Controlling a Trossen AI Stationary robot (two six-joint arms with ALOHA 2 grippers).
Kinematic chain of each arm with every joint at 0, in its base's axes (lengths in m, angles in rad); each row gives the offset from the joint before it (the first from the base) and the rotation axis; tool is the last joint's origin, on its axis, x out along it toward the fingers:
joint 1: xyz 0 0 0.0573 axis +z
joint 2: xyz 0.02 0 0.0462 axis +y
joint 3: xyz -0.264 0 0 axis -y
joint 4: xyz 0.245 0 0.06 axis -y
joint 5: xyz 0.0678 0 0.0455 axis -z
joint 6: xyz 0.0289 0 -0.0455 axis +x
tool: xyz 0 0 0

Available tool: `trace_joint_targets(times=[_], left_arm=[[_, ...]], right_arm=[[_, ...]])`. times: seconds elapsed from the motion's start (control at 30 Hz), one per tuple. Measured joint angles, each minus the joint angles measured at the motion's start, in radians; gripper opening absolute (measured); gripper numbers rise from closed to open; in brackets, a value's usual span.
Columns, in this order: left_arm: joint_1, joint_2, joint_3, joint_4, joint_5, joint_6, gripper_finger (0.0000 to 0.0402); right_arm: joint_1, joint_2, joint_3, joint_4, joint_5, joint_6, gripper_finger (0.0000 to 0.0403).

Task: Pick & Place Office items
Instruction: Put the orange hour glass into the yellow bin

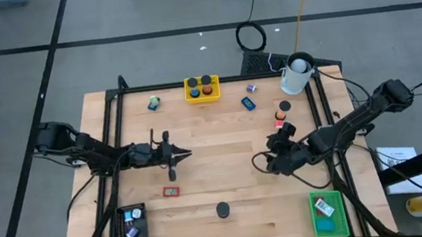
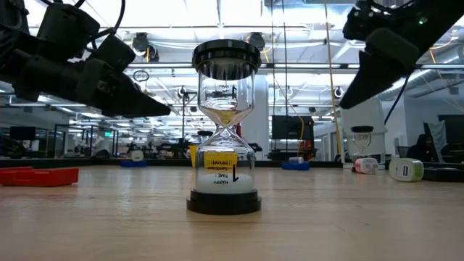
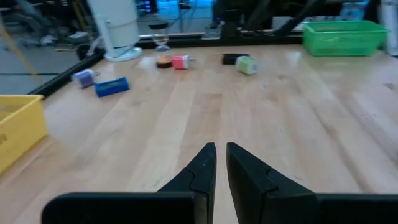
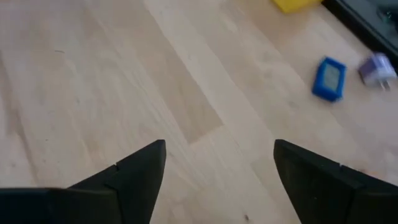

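Hourglass (image 2: 225, 130) upfront, yellow tray (image 1: 202, 88) holding two black caps (image 1: 199, 81)

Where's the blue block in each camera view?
High view: blue block right of centre, just below the purple block.
Low view: cannot tell.
Left wrist view: beside the purple block, near the yellow tray.
Right wrist view: beside the purple block.
Shared landmark: that purple block.

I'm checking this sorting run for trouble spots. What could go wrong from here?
1. The right hand hangs open with nothing between its fingers, beside the red block; coming down, it might nudge the block instead of straddling it.
2. The hourglass stands upright on a narrow base near the front edge; a passing arm could topple it.
3. The left hand, shut and empty, cannot grasp until it opens.
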Motion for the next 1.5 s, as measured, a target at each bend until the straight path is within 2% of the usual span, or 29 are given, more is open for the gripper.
trace_joint_targets(times=[0.13, 0.3, 0.4, 0.63, 0.8, 1.0, 1.13, 1.5], left_arm=[[0.0, 0.0, 0.0, -0.001, -0.048, -0.007, 0.0047], [0.0, 0.0, 0.0, -0.005, -0.048, -0.009, 0.0047], [0.0, 0.0, 0.0, -0.006, -0.048, -0.009, 0.0047], [0.0, 0.0, 0.001, -0.015, -0.048, -0.009, 0.0046], [0.0, 0.0, 0.001, -0.032, -0.048, -0.009, 0.0046], [0.0, 0.0, 0.001, -0.032, -0.048, -0.009, 0.0047], [0.0, 0.0, 0.001, -0.033, -0.047, -0.009, 0.0046], [0.0, 0.0, 0.001, -0.037, -0.047, -0.005, 0.0046]], right_arm=[[-0.018, 0.0, 0.0, -0.061, -0.002, 0.103, 0.0295], [-0.065, -0.021, 0.006, -0.086, -0.001, 0.127, 0.0301], [-0.104, -0.043, 0.04, -0.16, 0.0, 0.148, 0.0314], [-0.26, -0.093, 0.081, -0.413, 0.008, 0.219, 0.0354], [-0.385, -0.115, 0.081, -0.507, 0.008, 0.262, 0.0365], [-0.512, -0.116, 0.076, -0.499, 0.003, 0.247, 0.0365], [-0.601, -0.128, 0.034, -0.457, -0.052, 0.187, 0.0365], [-0.752, -0.246, -0.156, -0.111, -0.185, -0.035, 0.0364]])
